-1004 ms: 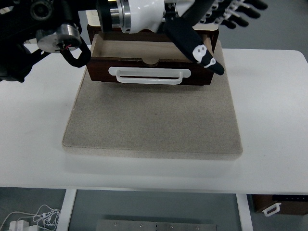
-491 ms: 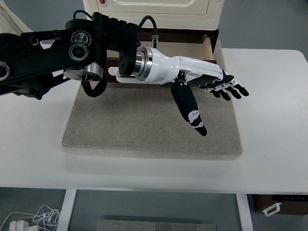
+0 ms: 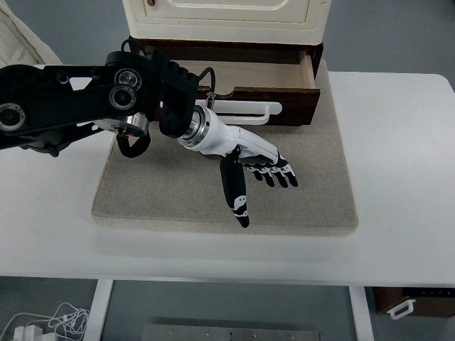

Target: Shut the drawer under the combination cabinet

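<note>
Drawer: dark brown wooden drawer (image 3: 263, 89) with white bar handle (image 3: 242, 110) sits open under cream cabinet (image 3: 224, 14), at far edge of beige mat (image 3: 170, 192) on white desk (image 3: 398, 170).
Left hand (image 3: 259, 165): fingers spread wide, empty, low over the mat.
Change: hand dropped back from drawer front towards near side.
Meaning: likely lining up a push; drawer not closed.
Right hand: out of view.

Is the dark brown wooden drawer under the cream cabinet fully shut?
No: the dark brown wooden drawer stands pulled out, its inside showing, and the left hand hovers open over the mat.
</note>
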